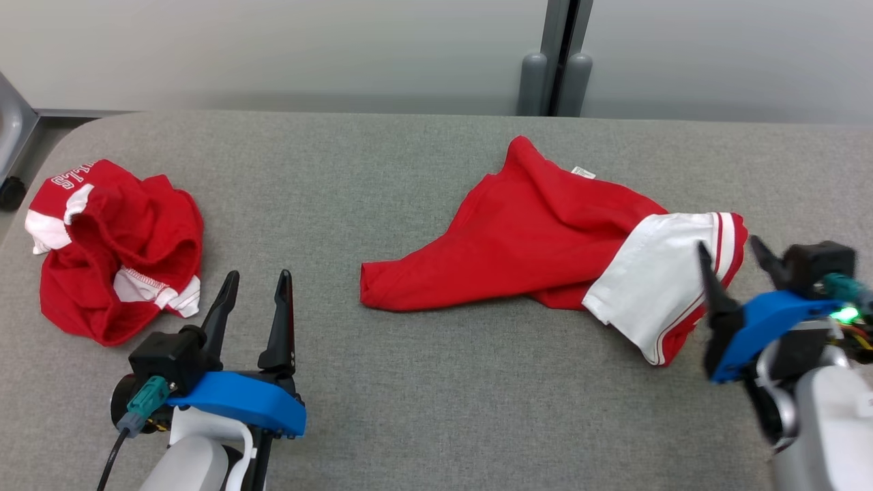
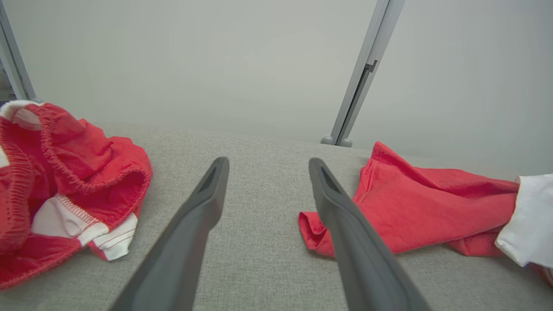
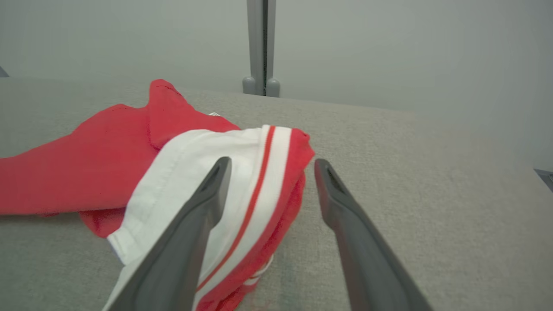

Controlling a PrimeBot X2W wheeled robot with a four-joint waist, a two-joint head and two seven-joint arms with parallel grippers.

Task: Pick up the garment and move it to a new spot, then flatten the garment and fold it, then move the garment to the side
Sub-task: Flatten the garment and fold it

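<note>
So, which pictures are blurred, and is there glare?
Head view: even light, only faint shadows under the spread red-and-white garment; the right claw looks slightly smeared. Right wrist view: soft and hazy overall. Left wrist view: sharpest, the grey fabric tabletop shows its weave. No glare anywhere.

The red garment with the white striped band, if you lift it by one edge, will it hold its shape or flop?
Probably floppy: the garment lies in soft creases on the table, so a lifted edge would likely drape. It looks like thin cloth, so it is likely light. Pushing would probably bunch it up rather than slide it, given the table's textured cover.
</note>
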